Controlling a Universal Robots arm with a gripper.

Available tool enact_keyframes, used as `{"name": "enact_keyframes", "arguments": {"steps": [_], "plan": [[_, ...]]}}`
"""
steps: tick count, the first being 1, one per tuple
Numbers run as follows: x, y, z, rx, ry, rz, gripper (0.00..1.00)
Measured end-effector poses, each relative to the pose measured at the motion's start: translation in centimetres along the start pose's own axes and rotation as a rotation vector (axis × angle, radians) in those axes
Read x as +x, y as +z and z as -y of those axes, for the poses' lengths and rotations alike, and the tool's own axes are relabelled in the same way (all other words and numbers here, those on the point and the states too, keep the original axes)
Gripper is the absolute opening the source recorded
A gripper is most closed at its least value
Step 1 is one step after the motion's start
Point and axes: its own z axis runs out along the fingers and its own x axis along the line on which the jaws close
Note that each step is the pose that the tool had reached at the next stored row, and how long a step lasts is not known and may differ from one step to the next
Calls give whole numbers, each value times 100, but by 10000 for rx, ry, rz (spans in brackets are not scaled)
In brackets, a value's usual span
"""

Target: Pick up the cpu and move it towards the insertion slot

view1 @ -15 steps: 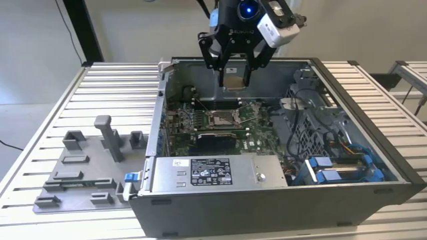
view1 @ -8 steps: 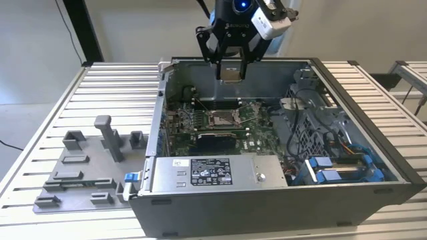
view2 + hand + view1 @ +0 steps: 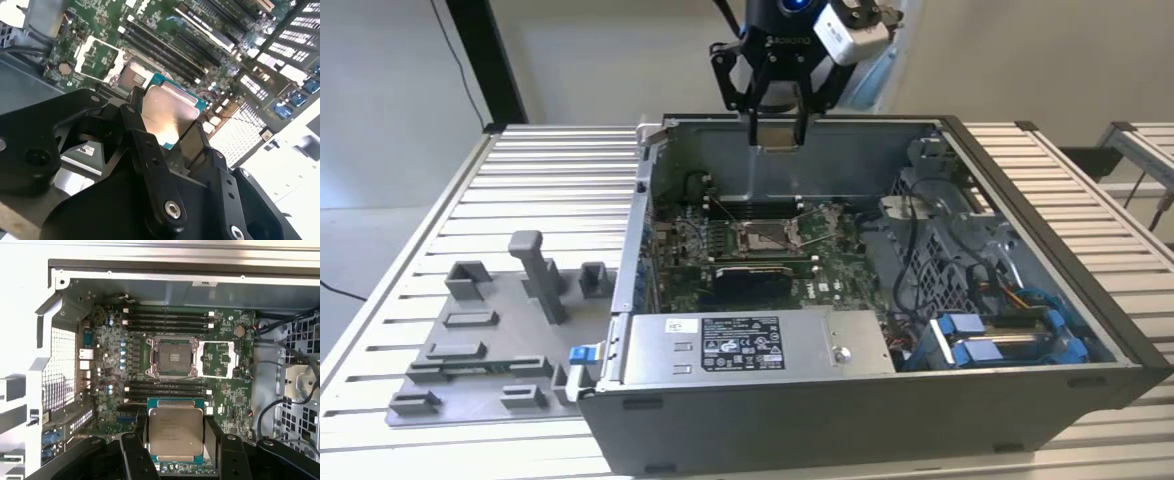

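My gripper (image 3: pixel 775 138) hangs above the far wall of the open computer case (image 3: pixel 1067 270), shut on the cpu (image 3: pixel 775 134). In both wrist views the cpu (image 3: pixel 176 432) (image 3: pixel 169 111) is a thin square chip with a pale silvery face and a green edge, clamped between the black fingers (image 3: pixel 214 436). The insertion slot (image 3: pixel 765 237) is a silver-framed square socket on the green motherboard, below the gripper and nearer the case's middle. In the first wrist view the slot (image 3: pixel 172 357) lies apart from the chip, with memory slots between them. In the second wrist view the slot (image 3: pixel 131 77) shows just past the chip's edge.
A silver power supply box (image 3: pixel 747 345) fills the case's near side. Cables and a drive bay with blue clips (image 3: pixel 1001 335) sit at the exterior view's right. Grey plastic fixture blocks (image 3: pixel 494 330) stand on the slatted table (image 3: pixel 560 170) at the exterior view's left.
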Motion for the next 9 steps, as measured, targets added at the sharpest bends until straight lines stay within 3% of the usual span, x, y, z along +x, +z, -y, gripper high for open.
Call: {"name": "enact_keyframes", "arguments": {"steps": [5, 9], "plan": [[-1, 10, -140, 1, 0, 0, 0], [-3, 11, -169, 1, 0, 0, 0]]}}
